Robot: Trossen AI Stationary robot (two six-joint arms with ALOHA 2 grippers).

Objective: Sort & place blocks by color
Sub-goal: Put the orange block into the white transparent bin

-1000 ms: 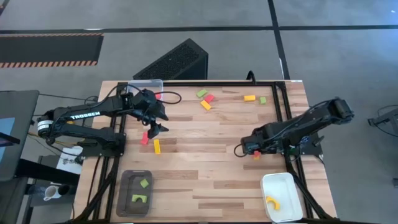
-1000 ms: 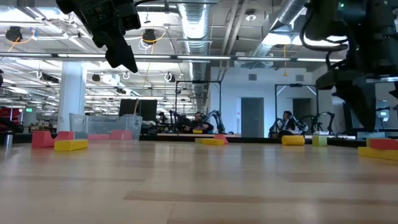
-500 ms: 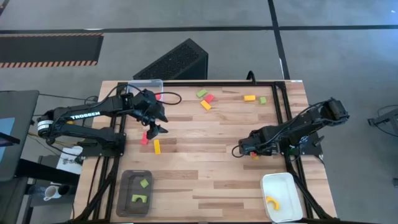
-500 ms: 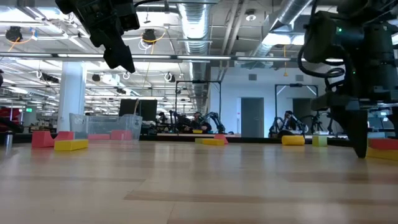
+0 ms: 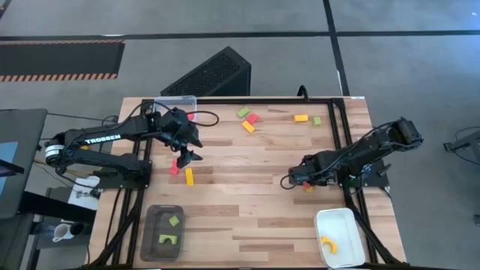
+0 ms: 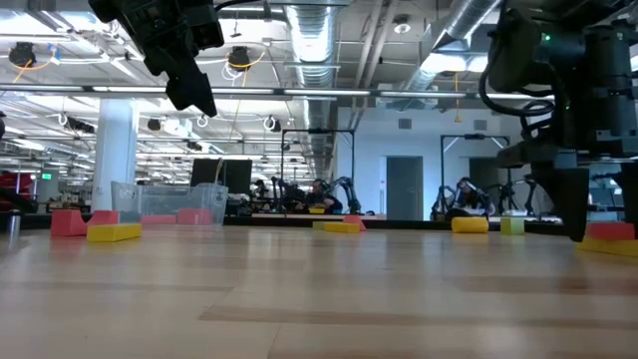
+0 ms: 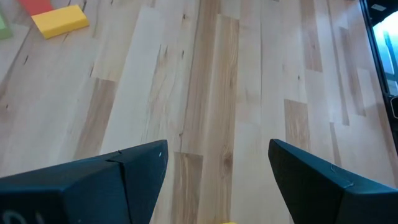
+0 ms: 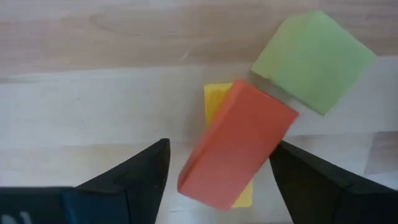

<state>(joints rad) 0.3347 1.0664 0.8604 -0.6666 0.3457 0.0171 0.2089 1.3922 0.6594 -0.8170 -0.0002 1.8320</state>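
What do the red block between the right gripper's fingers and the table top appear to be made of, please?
The red block looks like painted wood or dense foam: flat matte faces, crisp edges, no gloss, so either is possible. It lies on a yellow block, beside a green one. The table top looks like jointed wooden planks with a light satin finish: visible grain and staggered strip seams.

You have a wooden bench (image 5: 247,217), a clear tray (image 5: 180,103), a dark grey tray (image 5: 154,234), a white tray (image 5: 339,223) and a black perforated box (image 5: 210,73).
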